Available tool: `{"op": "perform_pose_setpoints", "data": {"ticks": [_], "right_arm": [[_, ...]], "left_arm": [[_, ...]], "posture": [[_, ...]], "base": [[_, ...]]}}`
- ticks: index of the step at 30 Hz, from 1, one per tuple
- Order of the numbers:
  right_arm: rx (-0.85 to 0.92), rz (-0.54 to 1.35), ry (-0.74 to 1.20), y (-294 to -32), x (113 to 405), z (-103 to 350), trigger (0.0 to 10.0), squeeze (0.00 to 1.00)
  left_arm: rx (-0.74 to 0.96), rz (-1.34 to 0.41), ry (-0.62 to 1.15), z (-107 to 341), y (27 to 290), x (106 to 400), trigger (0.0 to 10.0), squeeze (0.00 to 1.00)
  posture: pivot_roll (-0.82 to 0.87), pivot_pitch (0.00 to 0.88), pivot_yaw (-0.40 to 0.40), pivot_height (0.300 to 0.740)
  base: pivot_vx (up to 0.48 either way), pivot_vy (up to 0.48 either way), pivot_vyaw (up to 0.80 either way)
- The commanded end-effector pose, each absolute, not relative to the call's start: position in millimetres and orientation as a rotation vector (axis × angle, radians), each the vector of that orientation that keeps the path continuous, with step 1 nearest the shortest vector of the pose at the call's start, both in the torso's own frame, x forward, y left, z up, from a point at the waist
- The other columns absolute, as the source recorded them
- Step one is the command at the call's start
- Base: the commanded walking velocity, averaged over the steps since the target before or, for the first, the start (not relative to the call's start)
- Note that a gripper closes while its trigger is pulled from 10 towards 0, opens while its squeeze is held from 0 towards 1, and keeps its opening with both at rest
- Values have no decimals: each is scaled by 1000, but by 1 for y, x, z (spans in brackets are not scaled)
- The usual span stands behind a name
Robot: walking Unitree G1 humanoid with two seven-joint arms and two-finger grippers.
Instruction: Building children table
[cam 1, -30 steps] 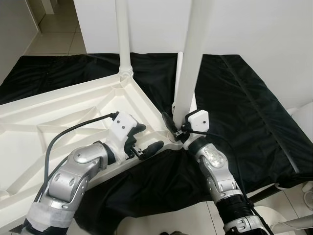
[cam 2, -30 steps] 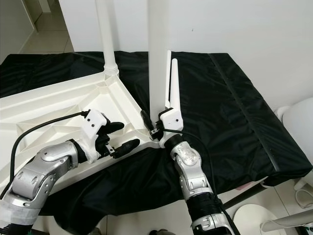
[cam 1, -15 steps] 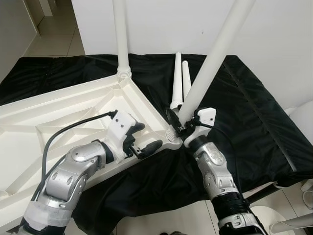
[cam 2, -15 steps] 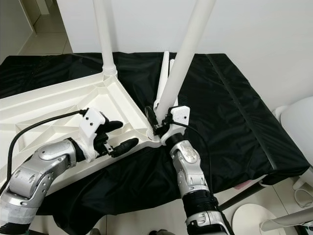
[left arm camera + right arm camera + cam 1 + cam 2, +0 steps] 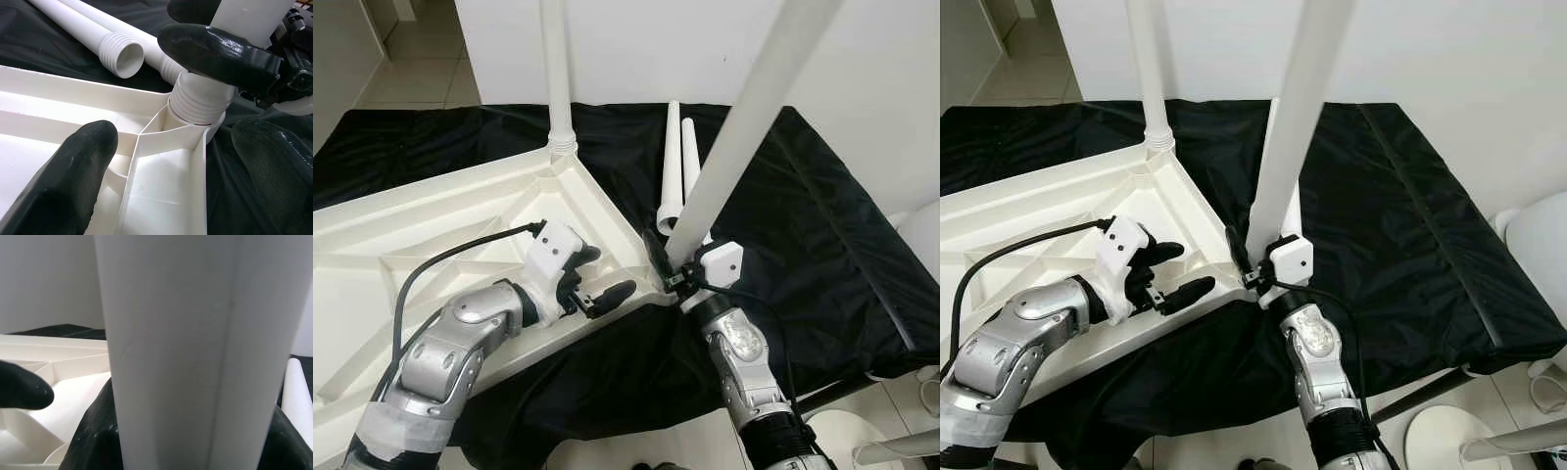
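The right gripper (image 5: 668,272) was clamped on the table leg (image 5: 744,122), which leaned away above its corner socket (image 5: 198,105). The left gripper (image 5: 599,286), fingers apart, braced the tabletop (image 5: 440,225) just beside it.

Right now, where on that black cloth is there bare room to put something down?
The black cloth is bare between the two loose legs and its right edge. It is crowded at the tabletop corner, where the right gripper holds a leg and the left gripper hovers.

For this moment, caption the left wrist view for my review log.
Left hand open around the upturned white plastic tabletop's corner socket, where the right hand's black finger presses a white ribbed-end leg.
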State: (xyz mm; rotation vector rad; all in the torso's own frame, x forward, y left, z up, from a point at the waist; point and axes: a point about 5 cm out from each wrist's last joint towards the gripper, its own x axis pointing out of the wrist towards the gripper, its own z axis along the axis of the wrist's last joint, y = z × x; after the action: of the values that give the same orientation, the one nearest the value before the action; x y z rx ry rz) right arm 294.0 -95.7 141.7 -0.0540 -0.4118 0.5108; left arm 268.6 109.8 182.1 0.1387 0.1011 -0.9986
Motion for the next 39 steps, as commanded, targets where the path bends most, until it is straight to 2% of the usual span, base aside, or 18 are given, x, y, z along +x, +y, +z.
{"op": "perform_pose_setpoints", "data": {"ticks": [1, 15, 21, 28, 39], "right_arm": [[-65, 523, -256, -97, 290, 111, 10000, 0], [-36, 616, -141, -92, 302, 109, 10000, 0], [50, 652, -51, -91, 305, 106, 10000, 0], [93, 583, 39, -101, 312, 99, 10000, 0], [43, 536, -20, -100, 309, 104, 10000, 0]], "left_arm": [[144, -1015, 83, 188, 109, 268, 10000, 0], [153, -1008, 81, 191, 111, 270, 10000, 0], [153, -1003, 77, 191, 111, 270, 10000, 0], [151, -996, 75, 192, 112, 271, 10000, 0], [152, -993, 74, 192, 112, 271, 10000, 0]], "posture": [[76, 119, -20, 740], [78, 118, -21, 740], [79, 118, -28, 740], [79, 118, -31, 740], [76, 118, -34, 740]], "base": [[0, 0, 0], [0, 0, 0], [0, 0, 0], [0, 0, 0], [0, 0, 0]]}}
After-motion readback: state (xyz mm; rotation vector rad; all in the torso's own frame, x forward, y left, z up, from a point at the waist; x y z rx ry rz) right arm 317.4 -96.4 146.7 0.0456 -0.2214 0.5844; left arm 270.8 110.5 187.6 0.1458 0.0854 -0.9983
